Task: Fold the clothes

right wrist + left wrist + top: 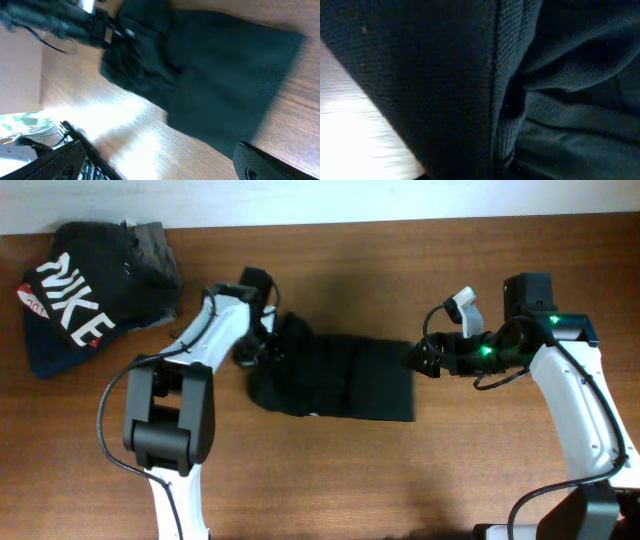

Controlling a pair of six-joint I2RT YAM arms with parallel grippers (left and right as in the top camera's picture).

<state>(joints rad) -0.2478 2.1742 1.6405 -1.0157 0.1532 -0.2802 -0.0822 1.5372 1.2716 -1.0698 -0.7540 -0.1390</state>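
The clothes [345,380], a black T-shirt, lie partly folded in the middle of the wooden table, flat on the right and bunched up on the left. My left gripper [262,345] is down in that bunched left end. Its wrist view is filled with black fabric [445,75] and a ribbed seam [507,125]; its fingers are hidden, and it is shut on the cloth. My right gripper [418,358] hovers at the shirt's right edge. In its wrist view the two fingertips [265,162] stand wide apart over bare wood, open with nothing between them, and the shirt [210,75] lies ahead.
A dark garment with white NIKE lettering [75,300] lies at the back left corner, with a grey folded garment [155,242] behind it. The left arm [75,22] shows at the top left of the right wrist view. Bare wood lies in front of the shirt.
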